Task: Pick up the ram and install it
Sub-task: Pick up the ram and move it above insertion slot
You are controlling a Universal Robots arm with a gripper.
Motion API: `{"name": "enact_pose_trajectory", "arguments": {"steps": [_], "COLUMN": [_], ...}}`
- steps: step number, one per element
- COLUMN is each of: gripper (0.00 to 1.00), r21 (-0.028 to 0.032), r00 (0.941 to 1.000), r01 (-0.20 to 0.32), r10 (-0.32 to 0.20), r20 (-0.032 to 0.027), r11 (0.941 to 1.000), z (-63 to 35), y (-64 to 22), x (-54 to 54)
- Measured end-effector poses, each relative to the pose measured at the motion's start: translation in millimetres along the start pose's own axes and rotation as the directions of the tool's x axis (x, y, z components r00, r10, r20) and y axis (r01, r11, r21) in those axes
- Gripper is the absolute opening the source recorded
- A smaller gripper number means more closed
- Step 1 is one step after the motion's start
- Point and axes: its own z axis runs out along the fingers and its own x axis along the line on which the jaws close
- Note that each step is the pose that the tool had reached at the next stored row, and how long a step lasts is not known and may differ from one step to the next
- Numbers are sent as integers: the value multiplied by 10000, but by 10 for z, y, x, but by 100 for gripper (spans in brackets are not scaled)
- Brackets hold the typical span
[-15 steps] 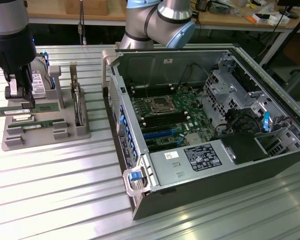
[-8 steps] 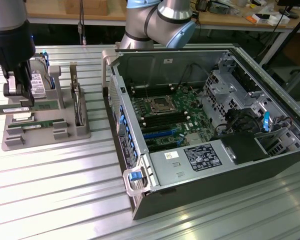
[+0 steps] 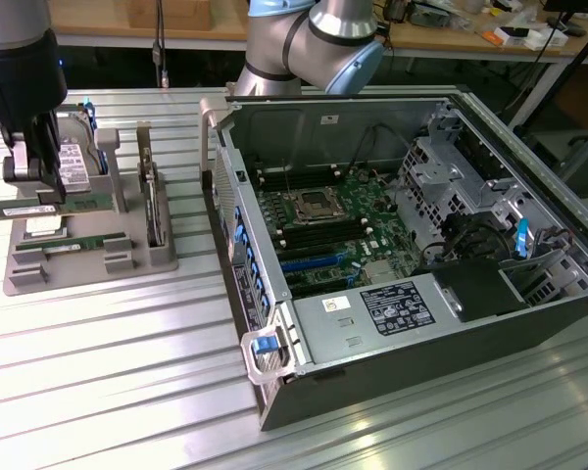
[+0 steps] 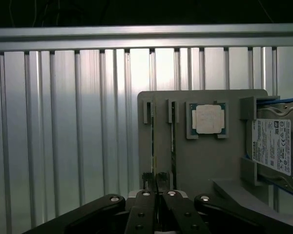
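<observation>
The ram [image 3: 78, 207] is a long green stick with a white label. My gripper [image 3: 41, 191] is shut on it near its middle and holds it level just above the grey holder tray [image 3: 88, 262] at the exterior view's left. In the wrist view the ram [image 4: 154, 163] shows edge-on as a thin line running out from between the closed fingertips [image 4: 147, 178] of my gripper [image 4: 155, 178], over the holder tray [image 4: 205, 161]. The open computer case [image 3: 304, 352] with its motherboard [image 3: 333, 230] lies at the exterior view's right, well apart from the gripper.
A second green stick [image 3: 73, 243] lies in the tray. A hard drive [image 3: 73, 162] stands behind the gripper; in the wrist view the hard drive [image 4: 273, 146] sits beside the silver CPU [image 4: 207, 118]. The ribbed metal table [image 3: 127, 392] spreads around.
</observation>
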Motion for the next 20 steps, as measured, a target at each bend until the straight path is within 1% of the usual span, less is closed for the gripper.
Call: {"name": "enact_pose_trajectory", "arguments": {"steps": [16, 20], "gripper": [12, 12], "r21": [0, 0], "r00": [10000, 10000], "r01": [0, 0], "r10": [0, 0], "r20": [0, 0], "r11": [10000, 10000], "z": [-190, -281], "y": [9, 14], "x": [-3, -4]}}
